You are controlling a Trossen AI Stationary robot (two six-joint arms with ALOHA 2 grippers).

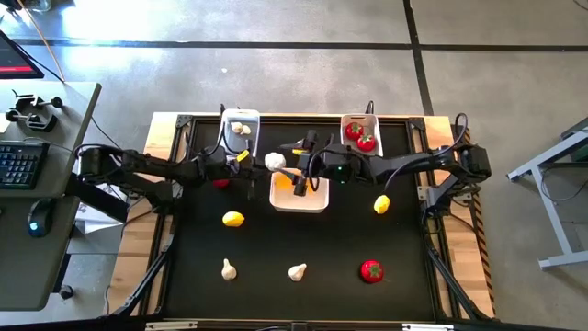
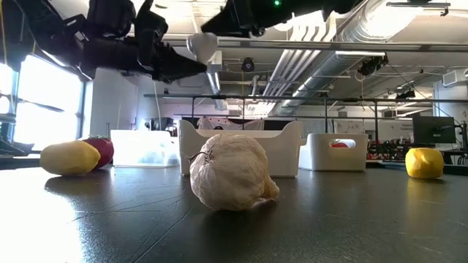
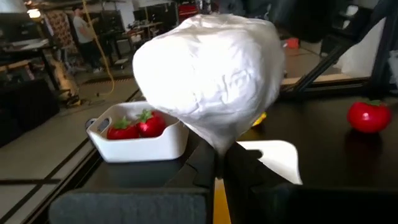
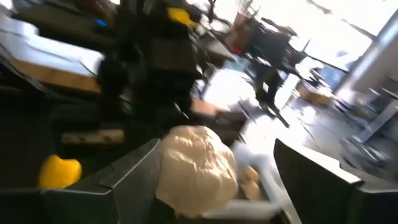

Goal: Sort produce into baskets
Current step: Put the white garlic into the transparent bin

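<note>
While the left hand [image 1: 260, 166] grips a whitish garlic bulb [image 1: 275, 161] by its narrow stem end, fingers pinched together on it, the bulb's fat rounded end points away from the wrist, so its long axis runs straight out along the fingers. Skin looks papery and faintly ribbed, matte, lumpy; seen close in the left wrist view it fills a fair part of the frame [image 3: 208, 74]. Bulb is held up off the tabletop [image 1: 303, 244], just off the far left corner of the wider white bin [image 1: 299, 195].

Right hand [image 1: 300, 176] sits just beyond the bulb, above that bin, fingers spread apart with the bulb between them; an orange piece [image 1: 285, 182] lies in the bin under it.

Behind the left hand's wrist side: a narrow white bin [image 1: 239, 131], smooth glossy plastic with rounded corners, holding garlic pieces [image 1: 240, 128]. Beyond the right hand: a second narrow bin [image 1: 359, 131] with two red round fruits [image 1: 360, 136], green tops visible.

Loose on the dark matte tabletop:
- red fruit [image 1: 220, 181] directly under the left arm
- yellow oval [image 1: 233, 219] near the left hand, long axis crosswise
- yellow oval [image 1: 381, 204] beside the right arm
- two garlic bulbs [image 1: 228, 269], [image 1: 297, 271] and one red fruit [image 1: 370, 270], well apart from both hands, along the near edge
</note>
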